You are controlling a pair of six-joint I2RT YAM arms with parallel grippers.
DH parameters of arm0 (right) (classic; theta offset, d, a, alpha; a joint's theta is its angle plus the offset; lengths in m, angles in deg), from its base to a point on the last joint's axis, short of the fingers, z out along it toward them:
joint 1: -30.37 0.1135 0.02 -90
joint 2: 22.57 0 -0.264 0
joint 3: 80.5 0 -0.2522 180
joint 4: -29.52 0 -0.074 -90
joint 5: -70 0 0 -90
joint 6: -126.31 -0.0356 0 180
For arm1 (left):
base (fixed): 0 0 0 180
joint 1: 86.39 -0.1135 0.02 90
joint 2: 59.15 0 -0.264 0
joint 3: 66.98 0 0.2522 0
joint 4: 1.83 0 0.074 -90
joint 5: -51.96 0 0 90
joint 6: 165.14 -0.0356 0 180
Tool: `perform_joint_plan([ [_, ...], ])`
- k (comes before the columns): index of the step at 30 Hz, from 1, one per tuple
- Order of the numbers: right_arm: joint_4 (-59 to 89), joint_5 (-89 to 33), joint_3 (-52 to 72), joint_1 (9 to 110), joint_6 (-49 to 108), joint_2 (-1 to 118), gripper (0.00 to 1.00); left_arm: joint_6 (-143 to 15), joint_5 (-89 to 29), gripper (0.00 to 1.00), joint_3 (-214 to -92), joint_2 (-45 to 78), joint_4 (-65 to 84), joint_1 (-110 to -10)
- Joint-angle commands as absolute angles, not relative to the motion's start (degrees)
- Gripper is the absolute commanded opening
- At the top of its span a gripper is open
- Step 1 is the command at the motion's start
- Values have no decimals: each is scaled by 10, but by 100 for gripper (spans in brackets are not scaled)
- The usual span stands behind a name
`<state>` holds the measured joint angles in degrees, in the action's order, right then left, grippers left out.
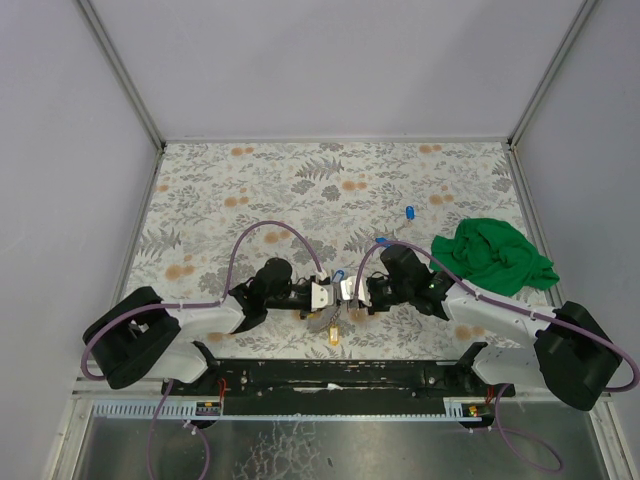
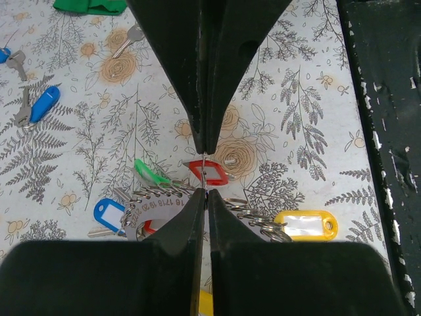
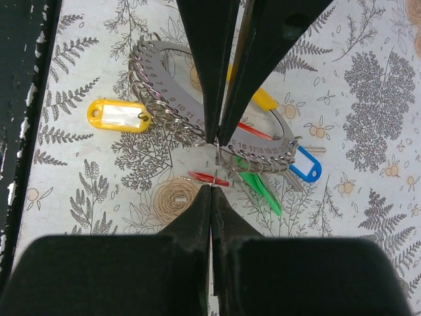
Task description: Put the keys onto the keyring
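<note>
The keyring (image 2: 146, 209) is a numbered metal plate lined with small rings, lying on the patterned table with yellow (image 2: 304, 224), blue (image 2: 108, 214) and green (image 2: 150, 172) tags; it also shows from the right wrist (image 3: 172, 92). Both grippers meet tip to tip above it. My left gripper (image 2: 205, 192) (image 1: 330, 293) is shut on one side of a thin ring (image 2: 206, 172) that carries a red tag (image 2: 214, 174). Facing it, my right gripper (image 3: 212, 187) (image 1: 342, 291) is shut on the ring's other side (image 3: 216, 157). Loose blue-tagged keys (image 2: 39, 105) (image 1: 410, 211) lie farther off.
A crumpled green cloth (image 1: 495, 255) lies at the right of the table. Another bare key (image 2: 131, 39) and a blue-tagged one (image 2: 8, 58) lie beyond the grippers. The black base rail (image 1: 330, 372) runs along the near edge; white walls enclose the table.
</note>
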<state>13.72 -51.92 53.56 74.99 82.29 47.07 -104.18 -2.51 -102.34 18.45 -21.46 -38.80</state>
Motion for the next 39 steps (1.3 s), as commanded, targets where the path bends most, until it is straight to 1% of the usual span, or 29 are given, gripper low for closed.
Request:
perform_joint_plan([
  [1, 152, -543, 519, 753, 831, 466, 0, -1044, -8, 0, -1024, 184, -254, -384],
  [39, 165, -562, 519, 753, 825, 459, 0, -1043, -2, 0, -1029, 190, -248, -384],
])
